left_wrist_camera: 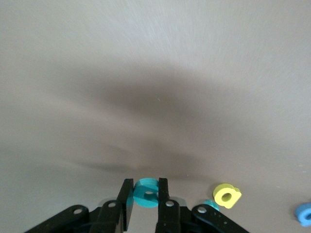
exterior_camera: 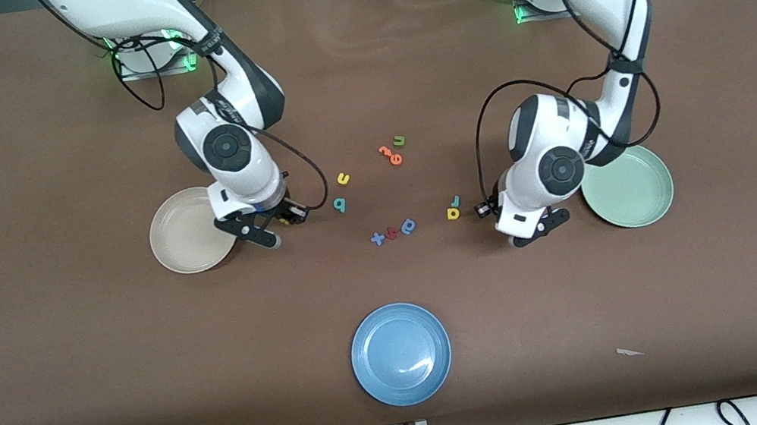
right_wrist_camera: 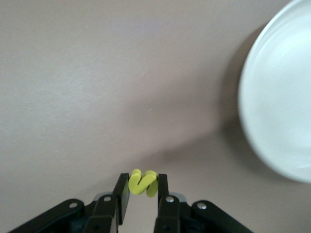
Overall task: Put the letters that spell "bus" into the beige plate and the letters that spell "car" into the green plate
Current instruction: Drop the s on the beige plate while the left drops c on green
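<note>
The right gripper pinches the yellow s and the left gripper pinches the teal c. I think next each goes to the plate beside it, the beige plate and the green plate.

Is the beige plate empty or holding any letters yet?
Empty as far as visible: the beige plate shows bare; the right end effector covers its edge.

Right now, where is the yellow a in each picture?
Front view: yellow a lies on the table beside the teal r.
Left wrist view: on the table beside the left end effector, apart from it.
Right wrist view: not in it.
Shared landmark: blue round letter, in front and left wrist views.
</note>
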{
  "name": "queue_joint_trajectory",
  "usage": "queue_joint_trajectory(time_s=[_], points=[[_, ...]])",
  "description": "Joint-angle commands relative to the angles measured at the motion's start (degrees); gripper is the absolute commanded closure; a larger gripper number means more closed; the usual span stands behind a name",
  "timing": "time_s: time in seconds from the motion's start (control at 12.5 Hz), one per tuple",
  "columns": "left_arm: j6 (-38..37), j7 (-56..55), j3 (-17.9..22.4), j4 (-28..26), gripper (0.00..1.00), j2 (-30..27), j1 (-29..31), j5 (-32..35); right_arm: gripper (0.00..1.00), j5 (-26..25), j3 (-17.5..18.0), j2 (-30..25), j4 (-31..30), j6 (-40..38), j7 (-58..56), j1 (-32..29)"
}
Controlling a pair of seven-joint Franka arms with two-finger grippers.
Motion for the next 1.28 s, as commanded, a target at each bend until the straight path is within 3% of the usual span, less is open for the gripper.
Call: queue_joint_trajectory(time_s=[0.0, 0.4, 0.72, 0.8, 0.88, 0.96, 1.04, 1.12, 1.2], points=[[-4.9, 2.6, 0.0, -0.8, 0.75, -5.1, 4.0, 4.3, 0.79, -0.9, -4.5, -4.5, -2.3, -6.3, -12.3, 0.1], [-11.5, 15.5, 0.0, -0.2, 0.74, -6.2, 13.5, 6.1, 0.78, -0.5, -11.7, -8.9, -13.7, -3.2, -29.3, 0.0], [-11.7, 23.8, 0.0, -0.7, 0.75, -1.4, 18.2, 7.6, 0.78, -0.4, -12.0, -4.4, -16.7, 1.0, -32.1, -0.4], [-11.7, 26.8, -0.1, -0.7, 0.72, -0.2, 19.2, 7.6, 0.71, -0.2, -12.0, -3.9, -16.7, 1.0, -32.0, -0.6], [-11.7, 28.8, -0.1, -0.8, 0.70, 0.6, 19.9, 7.6, 0.41, 0.2, -12.0, -3.9, -16.5, 1.0, -31.5, -0.6], [-11.7, 29.2, -0.1, -0.9, 0.66, 0.9, 20.0, 7.6, 0.00, 0.3, -12.0, -4.0, -16.3, 0.6, -31.4, -0.6], [-11.7, 29.2, -0.1, -0.9, 0.58, 1.2, 19.9, 7.5, 0.00, 0.3, -12.0, -4.6, -15.8, 0.2, -31.2, -0.5], [-11.7, 29.2, -0.1, -0.8, 0.18, 1.2, 19.9, 7.5, 0.00, 0.3, -11.7, -5.6, -15.2, -0.8, -29.8, -0.5], [-11.8, 28.9, -0.2, -0.4, 0.00, 0.7, 19.5, 7.5, 0.00, 0.4, -10.9, -6.3, -12.9, -3.4, -26.9, 0.0]])
